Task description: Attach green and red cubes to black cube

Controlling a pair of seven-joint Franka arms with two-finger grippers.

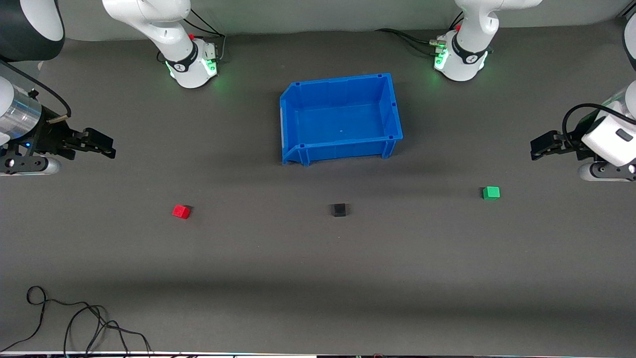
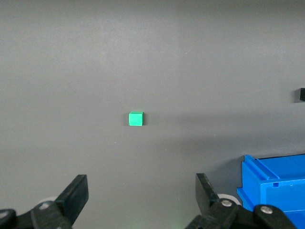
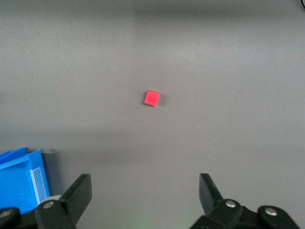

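The black cube (image 1: pixel 339 210) sits on the dark table, nearer the front camera than the blue bin. The red cube (image 1: pixel 181 212) lies toward the right arm's end; it also shows in the right wrist view (image 3: pixel 152 98). The green cube (image 1: pixel 491 193) lies toward the left arm's end; it also shows in the left wrist view (image 2: pixel 136 119). My left gripper (image 1: pixel 539 147) is open and empty, up in the air beside the green cube's spot (image 2: pixel 141 191). My right gripper (image 1: pixel 105 147) (image 3: pixel 145 191) is open and empty, up over bare table short of the red cube.
An empty blue bin (image 1: pixel 387 102) stands in the middle of the table, between the two arm bases; its corner shows in both wrist views (image 2: pixel 276 186) (image 3: pixel 19 179). A black cable (image 1: pixel 84 323) lies at the table's near edge at the right arm's end.
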